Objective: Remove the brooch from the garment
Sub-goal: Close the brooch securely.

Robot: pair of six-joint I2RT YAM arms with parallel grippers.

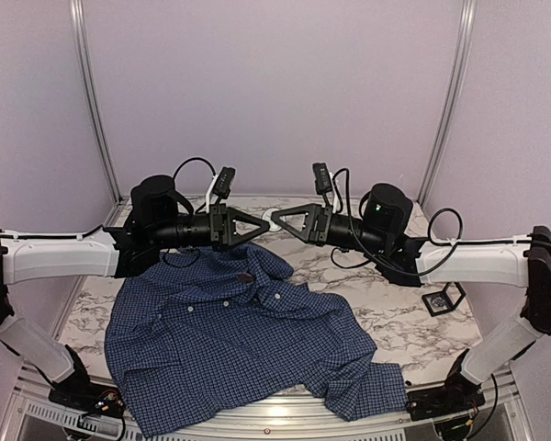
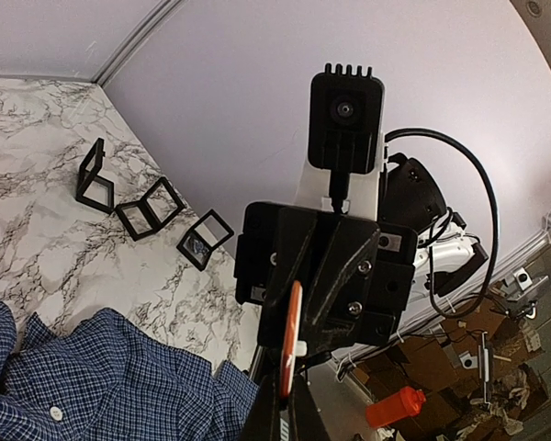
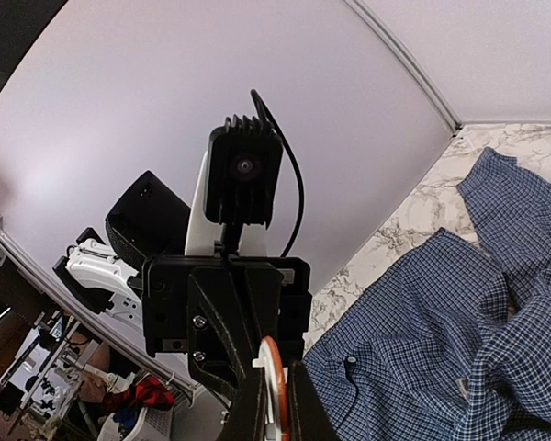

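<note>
The dark blue checked shirt (image 1: 230, 340) lies spread on the marble table, below both arms. My left gripper (image 1: 262, 223) and right gripper (image 1: 277, 220) meet tip to tip in the air above the shirt's collar end. The brooch (image 1: 269, 220) sits between them as a pale speck. In the left wrist view the brooch (image 2: 294, 317) is an orange disc seen edge-on with a white stub, pinched in my left gripper (image 2: 292, 381). In the right wrist view the brooch (image 3: 274, 363) stands orange and white between the fingers of my right gripper (image 3: 277, 390). Both grippers are shut on it.
Three small black frames stand on the marble at the right: (image 2: 94, 175), (image 2: 150, 207) and one with a bluish piece (image 2: 205, 239). One frame shows in the top view (image 1: 438, 300). A small dark reddish spot (image 1: 245, 277) lies on the shirt near the collar.
</note>
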